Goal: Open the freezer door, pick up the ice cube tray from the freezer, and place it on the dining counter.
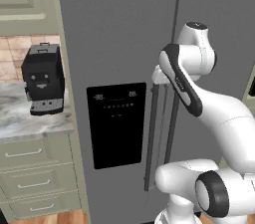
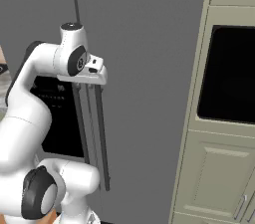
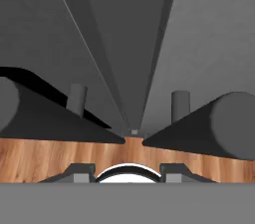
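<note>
The freezer door [image 1: 119, 68] is closed, its black dispenser panel [image 1: 116, 124] facing out, left of the plain grey door [image 2: 149, 93]. The white hand sits at the top of the two dark bar handles [image 1: 152, 138] along the seam between the doors. From the hand camera, the gripper [image 3: 129, 170] looks down that seam toward the wood floor [image 3: 45, 161], its fingertips [image 3: 79, 170] set apart with nothing between them. A black coffee machine [image 1: 44, 79] stands on the marble counter [image 1: 25, 121].
</note>
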